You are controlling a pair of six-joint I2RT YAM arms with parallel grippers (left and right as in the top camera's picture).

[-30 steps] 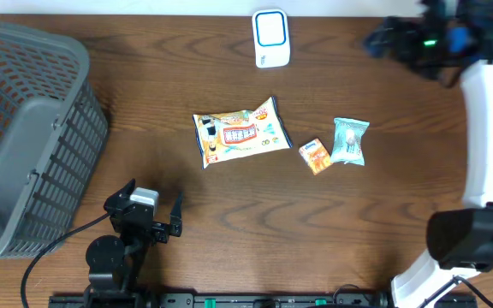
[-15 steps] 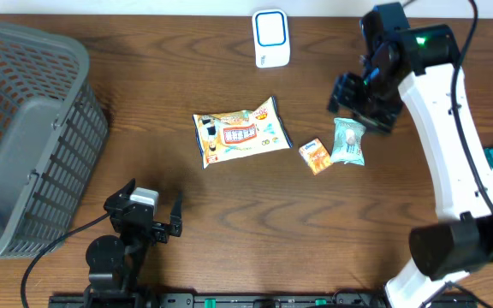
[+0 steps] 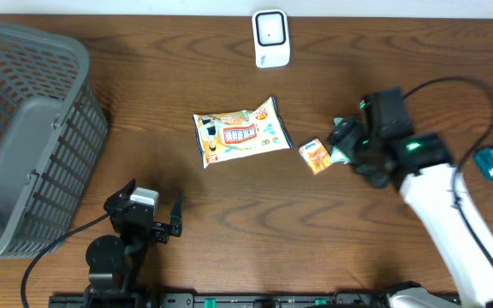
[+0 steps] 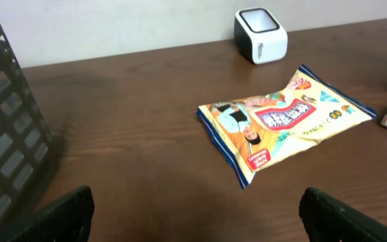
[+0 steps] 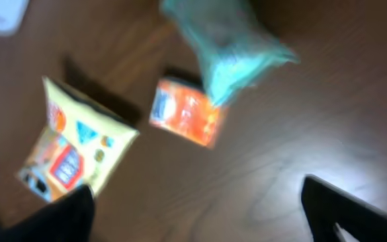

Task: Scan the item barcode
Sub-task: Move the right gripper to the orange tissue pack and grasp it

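- Counting four items on the robot's side of the one scanner (image 3: pixel 271 38): yellow bag (image 3: pixel 240 131), orange packet (image 3: pixel 314 156), teal pouch (image 5: pixel 227 47), teal bottle.
- Same side, right gripper (image 5: pixel 193 208) spread wide, empty.
- Farther from scanner, left gripper (image 4: pixel 197 208) spread wide, empty.

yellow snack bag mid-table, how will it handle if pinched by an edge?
Probably floppy: the yellow snack bag lies flat with thin film edges, so it would likely sag. Being so flat, likely light. Smooth film may slide if pushed.
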